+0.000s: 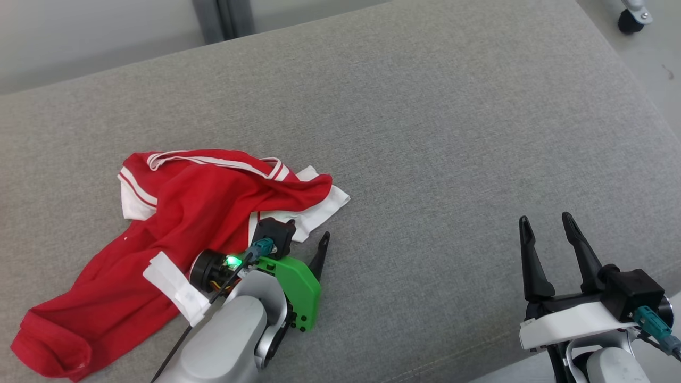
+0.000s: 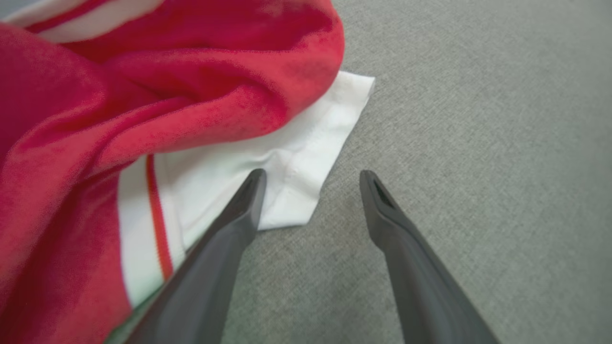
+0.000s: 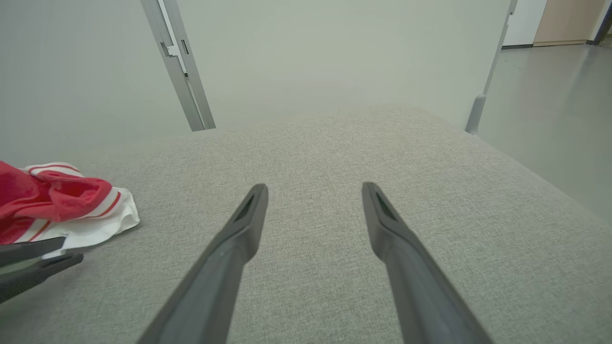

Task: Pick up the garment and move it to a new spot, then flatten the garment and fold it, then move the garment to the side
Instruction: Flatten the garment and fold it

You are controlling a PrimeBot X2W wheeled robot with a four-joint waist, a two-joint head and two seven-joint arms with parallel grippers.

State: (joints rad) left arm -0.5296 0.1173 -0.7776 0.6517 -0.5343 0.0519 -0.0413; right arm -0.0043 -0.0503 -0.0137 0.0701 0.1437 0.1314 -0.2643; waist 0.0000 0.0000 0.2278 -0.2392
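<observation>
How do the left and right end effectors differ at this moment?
The left end effector points down at the garment, one finger over its white hem. The right end effector points level across the bare grey cushion, apart from the garment. Both are open, holding nothing.

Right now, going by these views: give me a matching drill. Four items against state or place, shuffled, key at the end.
Items:
1. left gripper
2. right gripper
3. garment
4. caster

States or places:
A. crumpled, red and white
B. open over bare grey cushion, apart from the garment
C. on the floor, far right in the head view
D. open at the garment's white edge

Pairs: 1-D, 2-B, 3-A, 4-C
</observation>
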